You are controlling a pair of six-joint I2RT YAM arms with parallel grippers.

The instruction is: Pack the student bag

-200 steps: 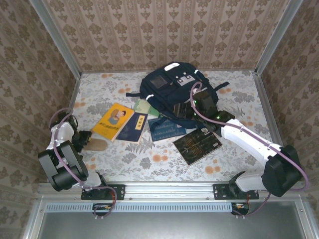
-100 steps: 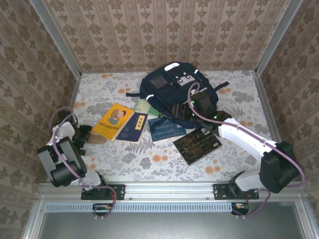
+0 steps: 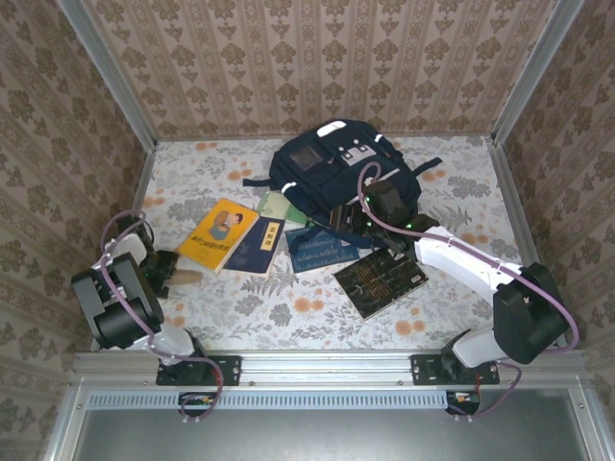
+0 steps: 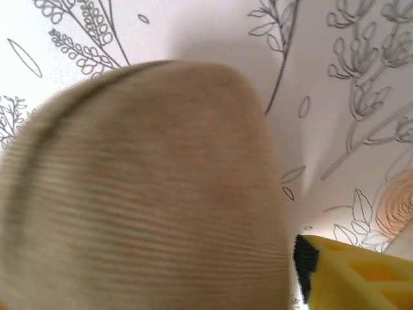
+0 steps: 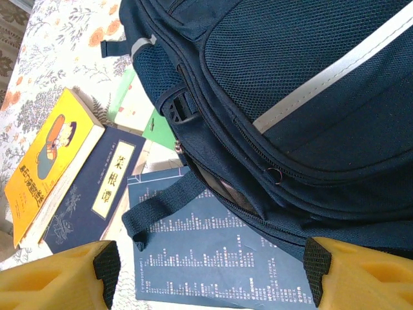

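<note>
The floral-print surface (image 3: pixel 288 307) is boxed in by wallpapered walls on three sides. Nearest me on the left, my left end effector (image 3: pixel 165 274) is down at a tan ribbed soft thing (image 4: pixel 142 194) lying near the yellow book (image 3: pixel 219 233). That wrist camera is blurred and shows one yellow finger (image 4: pixel 352 274) at the thing's edge, so I cannot tell whether the fingers are apart or clamped on it.

I judge the step in hand to be picking up that item. I'd want it centred between the fingers and gripped across its narrow width, so it neither folds nor nudges the yellow book.

Further in lie a black book (image 3: pixel 381 280), a navy book (image 3: pixel 258 247) and a blue book (image 3: pixel 322 250). Behind them, at the far middle of the surface, sits the student bag (image 3: pixel 332 163), with its lower edge and a strap lying over the blue book. My right end effector (image 5: pixel 211 271) hangs over the bag's zip opening (image 5: pixel 226 190), fingers wide apart and holding nothing. I'd hook the upper lip and lift to widen the mouth.
</note>
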